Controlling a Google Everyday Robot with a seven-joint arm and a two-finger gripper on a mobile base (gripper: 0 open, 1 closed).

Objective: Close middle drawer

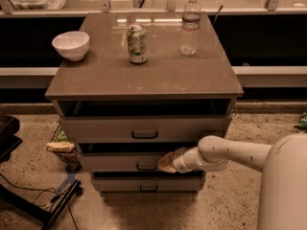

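Observation:
The middle drawer [115,162] is the second of three grey-beige drawers in the cabinet. Its flat front has a small dark centre pull [146,166] and stands only slightly out from the cabinet, with a dark gap above it. My gripper [165,163] reaches in from the right on a white arm. Its tip rests against the drawer front just right of the pull. The top drawer [144,128] stands partly open above. The bottom drawer [144,185] sits below.
On the cabinet top [144,75] stand a white bowl [70,45], a soda can [137,43] and a water bottle [191,25]. A wire basket [62,145] and a dark stand with cables [29,200] lie on the floor at the left.

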